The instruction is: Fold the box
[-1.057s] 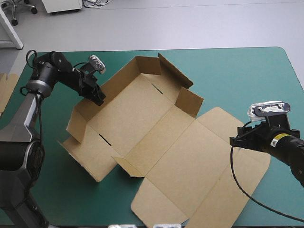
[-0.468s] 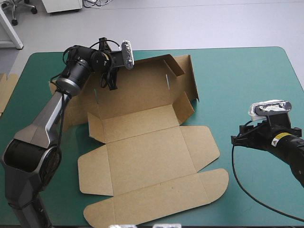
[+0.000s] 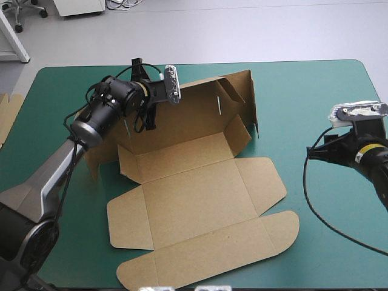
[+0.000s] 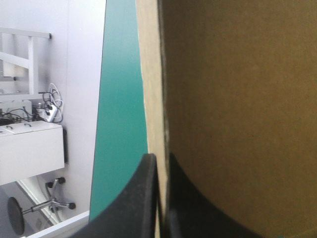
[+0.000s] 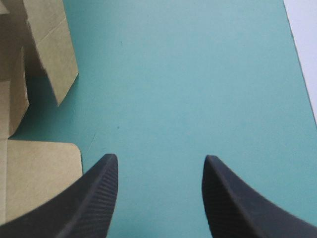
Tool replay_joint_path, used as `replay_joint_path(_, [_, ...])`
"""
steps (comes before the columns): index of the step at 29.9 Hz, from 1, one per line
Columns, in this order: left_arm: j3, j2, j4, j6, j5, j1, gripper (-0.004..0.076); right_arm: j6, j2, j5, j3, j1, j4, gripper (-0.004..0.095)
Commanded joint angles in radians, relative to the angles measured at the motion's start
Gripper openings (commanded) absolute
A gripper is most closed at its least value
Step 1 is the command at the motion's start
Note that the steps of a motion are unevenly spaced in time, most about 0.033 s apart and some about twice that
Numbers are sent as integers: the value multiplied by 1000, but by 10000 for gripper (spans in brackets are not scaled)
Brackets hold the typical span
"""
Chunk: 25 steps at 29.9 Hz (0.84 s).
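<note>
The teal-green tabletop carries the brown box across its middle and left. The box's broad lid panel and rounded flaps lie flat toward the near edge, and its far wall stands raised, with a side flap upright at the wall's right end. The left hand is at the far-left part of that raised wall. Its black fingers are all but closed, pinching the board's edge between them. The right hand hangs over bare cover near the tabletop's right edge, fingers wide apart, holding nothing, well apart from the box. A strip of spare board shows at the left edge.
</note>
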Motion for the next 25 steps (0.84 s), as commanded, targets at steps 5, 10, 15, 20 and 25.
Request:
replay_joint_path(5, [203, -191, 270, -266, -206, -108, -10, 40, 106, -28, -127, -6, -96, 486])
replay_joint_path(10, [327, -229, 503, -503, -209, -183, -10, 55, 141, -39, -174, -7, -96, 486])
replay_joint_path(15, [465, -270, 783, -820, -195, -268, -10, 18, 177, -53, -207, -90, 2, 458])
replay_joint_path(20, [532, -288, 870, -952, -132, -340, -10, -202, 244, -76, -224, -291, 358, 441])
replay_joint_path(25, [537, -284, 885, -946, -106, -351, -10, -365, 299, -95, -224, -400, 579, 441])
